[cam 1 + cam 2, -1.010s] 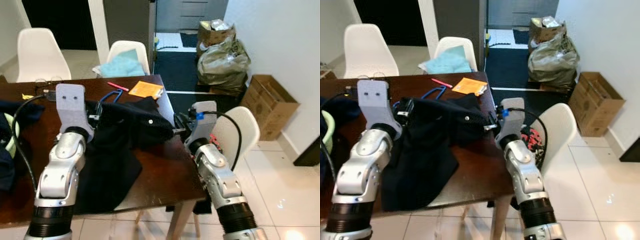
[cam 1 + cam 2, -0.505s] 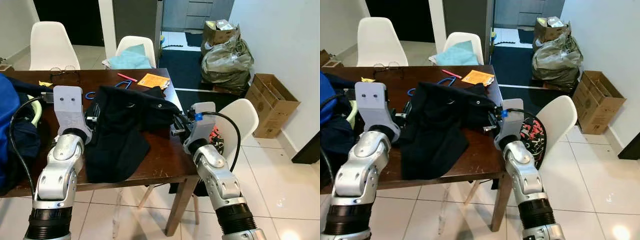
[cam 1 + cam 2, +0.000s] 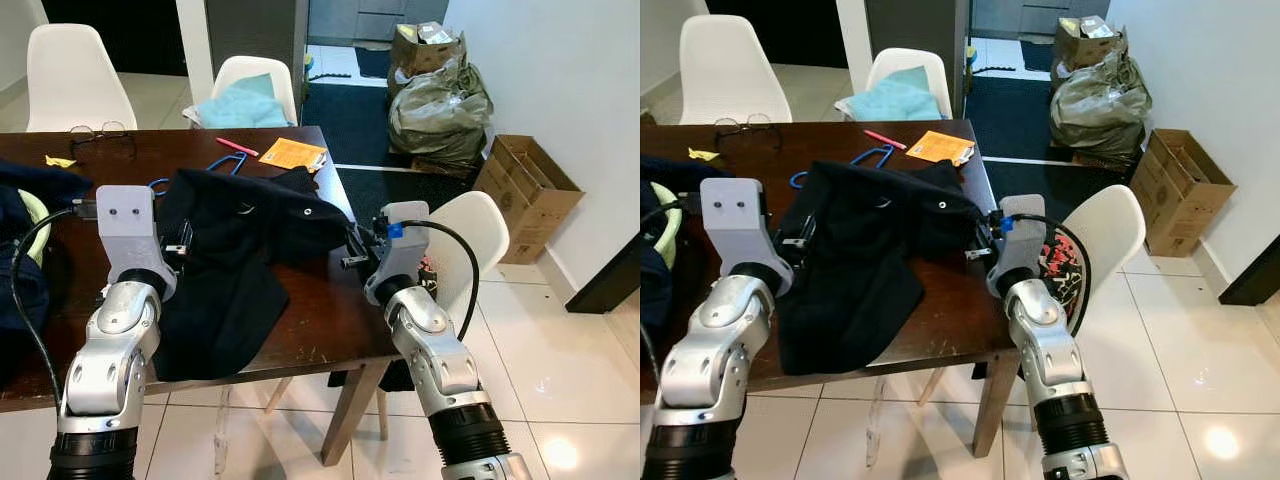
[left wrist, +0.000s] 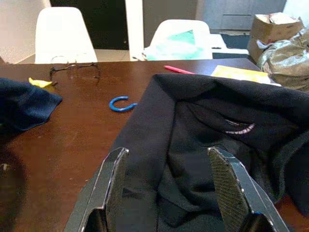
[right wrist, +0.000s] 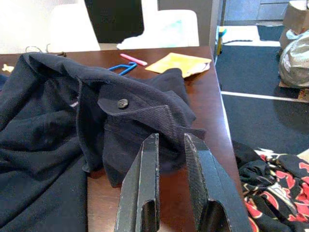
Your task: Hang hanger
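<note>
Even indoor light, glare spots on the floor tiles (image 3: pixel 548 452), the dark garment (image 4: pixel 203 145) perhaps slightly soft close up.

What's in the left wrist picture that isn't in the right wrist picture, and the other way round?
Left wrist view alone: the left gripper, fingers wide apart over the dark garment. Right wrist view alone: the right gripper, fingers a narrow gap apart, the garment's button, and a red-and-black cloth beyond the table edge. Both: the garment, blue hanger, pink pen and orange paper on the brown table.
</note>
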